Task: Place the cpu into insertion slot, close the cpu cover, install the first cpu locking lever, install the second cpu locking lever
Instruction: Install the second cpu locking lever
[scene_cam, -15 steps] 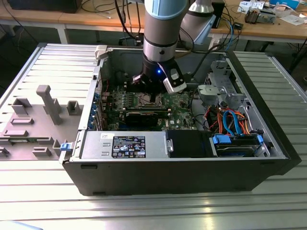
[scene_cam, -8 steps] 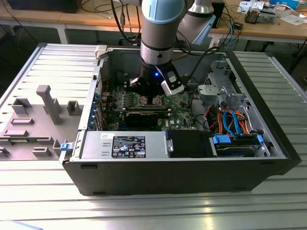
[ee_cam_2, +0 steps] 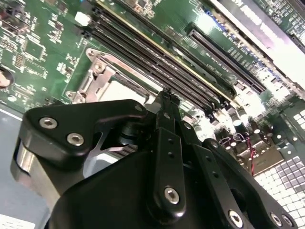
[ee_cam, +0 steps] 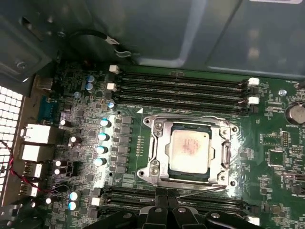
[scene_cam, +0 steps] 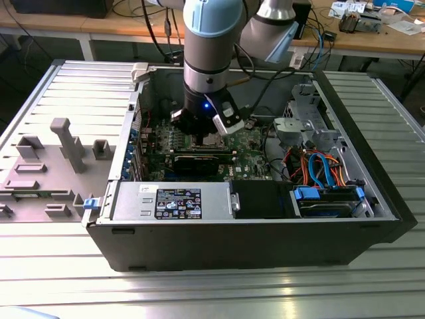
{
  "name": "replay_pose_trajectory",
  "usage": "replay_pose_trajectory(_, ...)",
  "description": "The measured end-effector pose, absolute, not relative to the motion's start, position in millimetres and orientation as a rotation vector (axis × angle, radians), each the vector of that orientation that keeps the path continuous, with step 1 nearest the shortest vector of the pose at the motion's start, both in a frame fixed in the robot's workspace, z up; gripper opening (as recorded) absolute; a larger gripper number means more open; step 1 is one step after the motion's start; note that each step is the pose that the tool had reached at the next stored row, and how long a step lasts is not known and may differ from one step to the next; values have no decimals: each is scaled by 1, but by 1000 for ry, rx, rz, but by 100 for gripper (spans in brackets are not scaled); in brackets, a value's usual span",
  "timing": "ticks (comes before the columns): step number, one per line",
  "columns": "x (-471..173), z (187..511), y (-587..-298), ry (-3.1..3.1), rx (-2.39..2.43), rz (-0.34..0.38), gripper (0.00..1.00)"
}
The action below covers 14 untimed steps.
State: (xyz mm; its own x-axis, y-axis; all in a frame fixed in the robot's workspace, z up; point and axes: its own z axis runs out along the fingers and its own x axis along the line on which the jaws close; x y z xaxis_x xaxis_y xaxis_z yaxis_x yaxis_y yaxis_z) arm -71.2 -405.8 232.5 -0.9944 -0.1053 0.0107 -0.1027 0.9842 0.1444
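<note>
1. You are looking at a robotics lab or electronics workshop, set up as a test cell for computer assembly.
2. An opened desktop computer case [scene_cam: 246, 219] lies on its side on a ribbed aluminium table [scene_cam: 60, 266], its green motherboard [scene_cam: 255, 143] exposed.
3. Beside the case, on the exterior view's left, grey fixture blocks [scene_cam: 66, 143] stand on the same table.
4. Above the case, an industrial robot arm [scene_cam: 212, 40] with pale blue joint caps reaches down into it.
5. Behind the case, wooden workbenches [scene_cam: 372, 41] carry loose cables [scene_cam: 143, 10] and small parts.
</note>
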Motion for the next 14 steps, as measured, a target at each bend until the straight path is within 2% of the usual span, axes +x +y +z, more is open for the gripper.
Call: replay_pose_trajectory(14, -88, 223, -418, -3106, 178, -293, 11)
